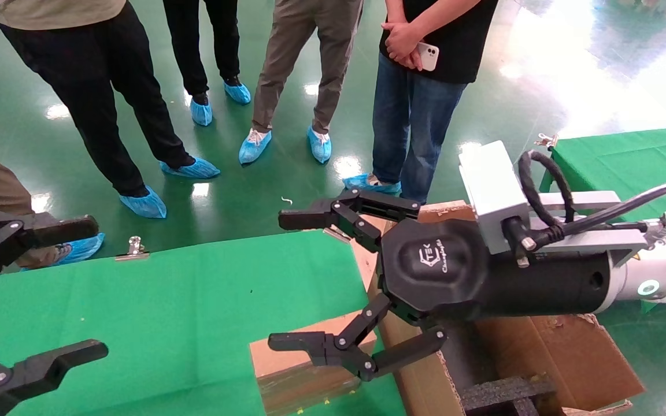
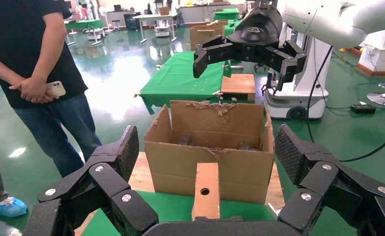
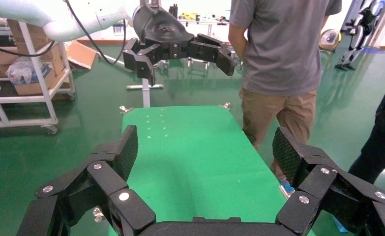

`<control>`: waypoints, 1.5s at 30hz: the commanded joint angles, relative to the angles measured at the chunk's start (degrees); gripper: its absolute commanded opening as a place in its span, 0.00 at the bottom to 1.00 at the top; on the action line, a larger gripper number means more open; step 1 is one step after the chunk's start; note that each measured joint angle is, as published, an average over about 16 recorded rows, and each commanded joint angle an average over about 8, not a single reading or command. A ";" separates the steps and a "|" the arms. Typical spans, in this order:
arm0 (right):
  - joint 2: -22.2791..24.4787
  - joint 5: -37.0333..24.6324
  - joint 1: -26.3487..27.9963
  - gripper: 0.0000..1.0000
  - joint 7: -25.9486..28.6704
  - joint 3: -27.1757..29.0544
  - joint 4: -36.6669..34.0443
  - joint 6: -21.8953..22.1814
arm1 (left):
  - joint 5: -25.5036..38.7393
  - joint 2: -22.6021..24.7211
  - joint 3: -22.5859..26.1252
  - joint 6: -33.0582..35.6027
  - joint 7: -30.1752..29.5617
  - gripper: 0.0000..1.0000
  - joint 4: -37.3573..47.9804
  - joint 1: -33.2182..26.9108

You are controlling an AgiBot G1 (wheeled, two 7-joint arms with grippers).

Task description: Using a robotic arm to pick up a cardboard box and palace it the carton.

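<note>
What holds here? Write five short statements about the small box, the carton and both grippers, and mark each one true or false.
1. The right gripper holds the cardboard box. False: its fingers are spread and empty above the box.
2. The cardboard box lies on the green table next to the carton. True.
3. The carton is taped shut. False: its top is open, with black foam inside.
4. The left gripper is open and holds nothing. True.
5. The onlookers wear red shoe covers. False: the shoe covers are blue.
</note>
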 commanded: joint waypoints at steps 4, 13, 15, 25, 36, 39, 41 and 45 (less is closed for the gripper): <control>0.00 0.00 0.00 1.00 0.00 0.00 0.00 0.00 | 0.00 0.00 0.00 0.00 0.00 1.00 0.00 0.00; 0.00 0.00 0.00 1.00 0.00 0.00 0.00 0.00 | 0.00 0.00 0.00 0.00 0.00 1.00 0.00 0.00; 0.00 0.00 0.00 1.00 0.00 0.00 0.00 0.00 | 0.00 0.00 0.00 0.00 0.00 0.88 0.00 0.00; 0.00 0.00 0.00 1.00 0.00 0.00 0.00 0.00 | 0.00 0.00 0.00 0.00 0.00 0.00 0.00 0.00; 0.41 -1.84 0.94 1.00 0.23 -0.60 0.07 -0.05 | 0.00 0.00 0.00 0.00 0.00 0.00 0.00 0.00; 0.48 -4.76 2.75 1.00 0.74 -1.83 0.14 -0.46 | 0.00 0.00 0.00 0.00 0.00 0.00 0.00 0.00; 0.21 -7.53 4.55 1.00 1.24 -3.12 0.02 -0.99 | 0.00 0.00 0.00 0.00 0.00 0.00 0.00 0.00; -1.14 -14.05 8.85 1.00 2.34 -6.54 -0.95 -2.64 | 0.00 0.00 0.01 0.00 0.00 0.00 0.00 0.00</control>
